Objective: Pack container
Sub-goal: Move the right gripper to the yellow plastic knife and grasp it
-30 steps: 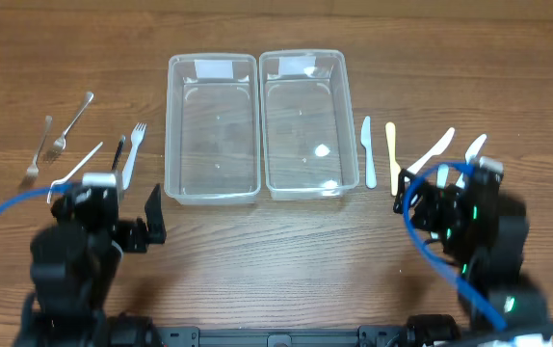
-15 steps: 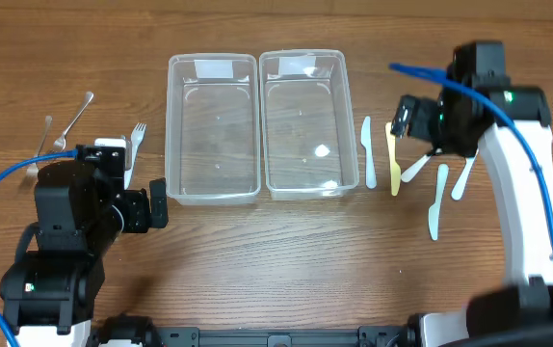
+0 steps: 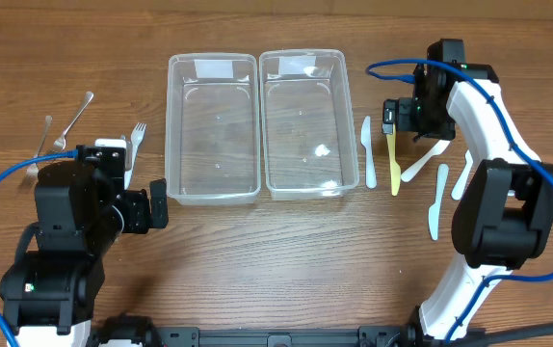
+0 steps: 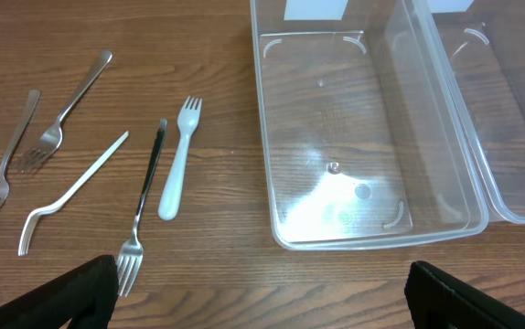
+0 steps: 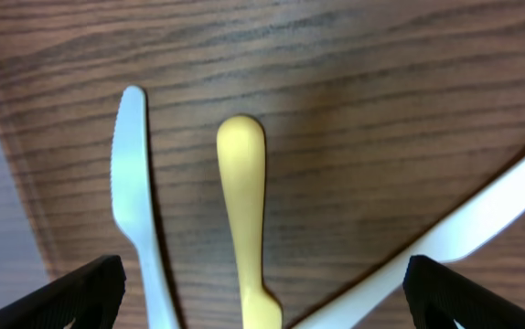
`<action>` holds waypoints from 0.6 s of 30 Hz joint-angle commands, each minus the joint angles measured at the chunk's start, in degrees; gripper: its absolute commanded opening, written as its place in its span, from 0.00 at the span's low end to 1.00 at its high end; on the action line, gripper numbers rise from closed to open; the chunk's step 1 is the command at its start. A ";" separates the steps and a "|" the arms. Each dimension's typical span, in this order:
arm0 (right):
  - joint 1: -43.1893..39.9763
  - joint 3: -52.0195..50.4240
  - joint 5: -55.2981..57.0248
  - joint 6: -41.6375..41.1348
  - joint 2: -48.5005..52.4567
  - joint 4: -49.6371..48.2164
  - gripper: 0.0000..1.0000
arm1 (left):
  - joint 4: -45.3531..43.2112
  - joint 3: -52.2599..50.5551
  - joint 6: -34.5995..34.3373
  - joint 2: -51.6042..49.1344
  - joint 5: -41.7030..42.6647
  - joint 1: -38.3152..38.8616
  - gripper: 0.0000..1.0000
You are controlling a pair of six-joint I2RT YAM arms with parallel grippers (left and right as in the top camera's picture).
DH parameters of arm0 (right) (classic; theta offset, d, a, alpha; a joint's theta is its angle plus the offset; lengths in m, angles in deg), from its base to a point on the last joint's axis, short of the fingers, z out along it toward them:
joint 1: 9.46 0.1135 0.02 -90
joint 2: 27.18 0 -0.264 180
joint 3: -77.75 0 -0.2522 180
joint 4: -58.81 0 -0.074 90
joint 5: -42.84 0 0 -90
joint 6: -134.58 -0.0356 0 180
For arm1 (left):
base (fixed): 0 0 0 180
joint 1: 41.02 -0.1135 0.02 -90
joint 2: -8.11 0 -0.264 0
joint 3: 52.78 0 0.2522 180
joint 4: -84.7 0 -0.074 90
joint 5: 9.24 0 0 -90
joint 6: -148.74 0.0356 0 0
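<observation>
On table (image 3: pixel 276 260), two clear containers (image 3: pixel 212 130)

Clear container (image 4: pixel 372 239) rt, white plastic fork (image 4: pixel 178 164) & black-handled fork (image 4: pixel 145 196) beside it, 2 metal forks (image 4: pixel 66 114) beyond

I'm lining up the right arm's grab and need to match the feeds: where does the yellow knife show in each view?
Overhead: the yellow knife lies right of the middle, lengthwise up the picture.
Left wrist: not in it.
Right wrist: its rounded end sits mid-frame, running off the bottom edge.
Shared landmark: the white knife, just to its left in both views.
</observation>
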 commanded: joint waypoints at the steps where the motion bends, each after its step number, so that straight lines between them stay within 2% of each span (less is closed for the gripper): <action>1: -0.04 1.33 2.05 3.26 2.14 -3.13 1.00 | -0.28 1.60 -0.81 0.13 1.07 -0.33 1.00; 5: -0.04 1.33 4.37 3.28 2.36 -5.92 0.99 | -0.26 1.60 -0.81 0.13 1.07 -0.33 1.00; 18: 2.75 1.20 4.79 3.19 9.38 -5.81 0.96 | -0.26 1.60 -0.81 0.13 1.07 -0.31 1.00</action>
